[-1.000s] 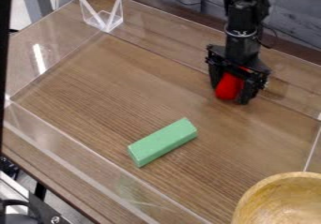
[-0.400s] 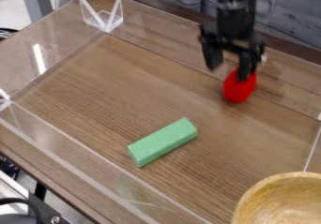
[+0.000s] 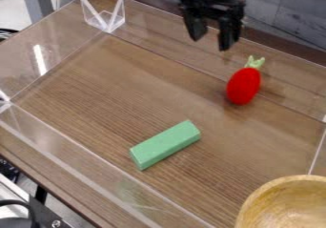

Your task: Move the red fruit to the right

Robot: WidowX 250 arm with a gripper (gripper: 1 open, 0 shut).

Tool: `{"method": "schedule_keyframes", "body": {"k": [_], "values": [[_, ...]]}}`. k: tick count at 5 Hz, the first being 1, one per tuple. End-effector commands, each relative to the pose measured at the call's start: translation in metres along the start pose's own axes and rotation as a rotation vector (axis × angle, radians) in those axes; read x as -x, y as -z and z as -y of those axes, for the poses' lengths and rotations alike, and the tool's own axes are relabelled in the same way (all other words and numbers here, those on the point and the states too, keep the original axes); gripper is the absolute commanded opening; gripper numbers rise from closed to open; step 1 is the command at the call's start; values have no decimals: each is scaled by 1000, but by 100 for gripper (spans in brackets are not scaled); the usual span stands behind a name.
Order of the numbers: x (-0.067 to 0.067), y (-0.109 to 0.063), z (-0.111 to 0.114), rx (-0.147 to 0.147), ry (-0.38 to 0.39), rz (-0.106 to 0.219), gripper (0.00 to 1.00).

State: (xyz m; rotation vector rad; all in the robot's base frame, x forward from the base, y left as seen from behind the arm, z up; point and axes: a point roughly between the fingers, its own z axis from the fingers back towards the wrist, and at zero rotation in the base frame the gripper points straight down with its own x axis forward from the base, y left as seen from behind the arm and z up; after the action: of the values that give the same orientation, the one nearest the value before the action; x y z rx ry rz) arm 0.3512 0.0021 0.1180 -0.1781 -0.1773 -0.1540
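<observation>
The red fruit (image 3: 243, 84), a small strawberry-shaped toy with a green leafy top, lies alone on the wooden surface at the right of the clear-walled tray. My gripper (image 3: 212, 33) hangs above and to the left of it, near the back wall, well clear of the fruit. Its black fingers (image 3: 195, 29) point down and stand open with nothing between them.
A flat green rectangular block (image 3: 166, 143) lies near the tray's front middle. Clear acrylic walls (image 3: 51, 55) ring the wooden floor. A wooden bowl's rim (image 3: 287, 205) shows at the bottom right corner. A small clear stand (image 3: 103, 16) sits at the back left.
The gripper, which stood around the red fruit a second ago, has lifted off it and moved up and to the left. The fruit stays on the surface at the right.
</observation>
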Motion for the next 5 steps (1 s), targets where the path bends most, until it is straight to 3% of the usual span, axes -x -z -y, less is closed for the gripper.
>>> {"method": "schedule_keyframes", "body": {"k": [1, 3, 5], "values": [[-12, -27, 10, -27, -2, 96, 0], [-6, -31, -20, -58, -135, 106, 0], [-15, -30, -17, -31, -13, 77, 0]]}}
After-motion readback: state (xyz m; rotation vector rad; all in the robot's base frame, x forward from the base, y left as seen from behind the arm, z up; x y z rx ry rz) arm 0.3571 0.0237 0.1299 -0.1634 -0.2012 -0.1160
